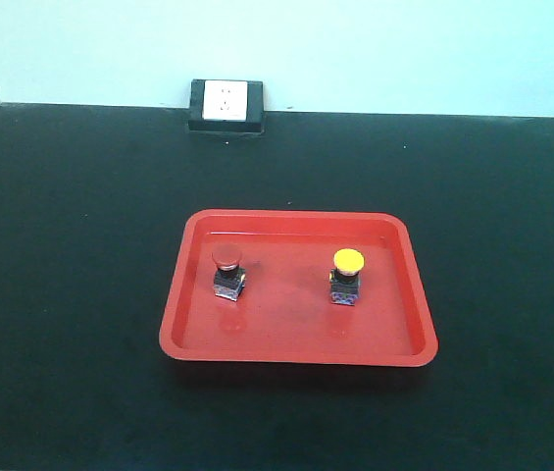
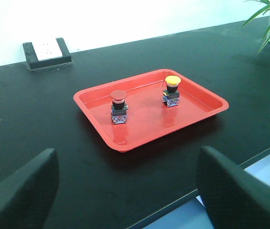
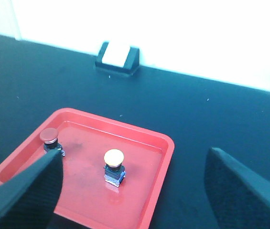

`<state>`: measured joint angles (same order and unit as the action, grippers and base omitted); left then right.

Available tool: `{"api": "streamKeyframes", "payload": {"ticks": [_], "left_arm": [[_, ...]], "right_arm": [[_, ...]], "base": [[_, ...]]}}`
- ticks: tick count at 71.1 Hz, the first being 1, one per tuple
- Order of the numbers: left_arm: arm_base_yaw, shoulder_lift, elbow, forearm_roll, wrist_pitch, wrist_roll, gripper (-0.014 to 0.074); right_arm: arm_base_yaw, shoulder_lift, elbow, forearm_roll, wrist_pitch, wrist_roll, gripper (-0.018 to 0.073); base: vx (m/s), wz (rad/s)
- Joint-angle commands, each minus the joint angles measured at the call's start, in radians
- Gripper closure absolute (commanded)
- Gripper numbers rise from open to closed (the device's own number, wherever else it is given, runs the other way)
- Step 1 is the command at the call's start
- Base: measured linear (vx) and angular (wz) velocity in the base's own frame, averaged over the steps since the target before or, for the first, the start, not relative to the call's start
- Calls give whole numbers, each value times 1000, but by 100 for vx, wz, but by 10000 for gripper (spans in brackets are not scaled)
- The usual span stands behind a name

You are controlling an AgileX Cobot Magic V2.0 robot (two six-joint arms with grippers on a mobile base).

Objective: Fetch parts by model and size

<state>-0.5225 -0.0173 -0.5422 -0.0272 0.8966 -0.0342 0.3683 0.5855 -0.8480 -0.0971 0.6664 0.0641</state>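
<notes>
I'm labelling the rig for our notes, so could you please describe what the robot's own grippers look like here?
Only fingers show. The left gripper has two broad, matte black fingers with rounded tips and a slightly grainy surface. The right gripper looks the same: wide, dark, tapering fingers. No cables, markings or arm links are visible.

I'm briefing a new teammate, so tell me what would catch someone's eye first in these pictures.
The bright red tray in the middle of the black table stands out first. Two upright buttons stand apart inside it: the red button toward its left, the yellow button toward its right. Behind, a white socket sits against the wall.
</notes>
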Motion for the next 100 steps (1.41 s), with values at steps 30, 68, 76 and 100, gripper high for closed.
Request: {"api": "streamKeyframes", "payload": {"ticks": [30, 68, 76, 100], "left_arm": [[-4, -9, -18, -9, -71, 0, 27], [-4, -9, -18, -9, -73, 2, 605], [-4, -9, -18, -9, -73, 2, 603], [-4, -9, -18, -9, -73, 2, 602]], "right_arm": [[0, -542, 307, 48, -141, -88, 3], [0, -568, 407, 66, -230, -79, 326], [0, -568, 407, 69, -229, -77, 571], [0, -568, 407, 69, -204, -77, 569]], "base": [[0, 0], [0, 0], [0, 0], [0, 0]]}}
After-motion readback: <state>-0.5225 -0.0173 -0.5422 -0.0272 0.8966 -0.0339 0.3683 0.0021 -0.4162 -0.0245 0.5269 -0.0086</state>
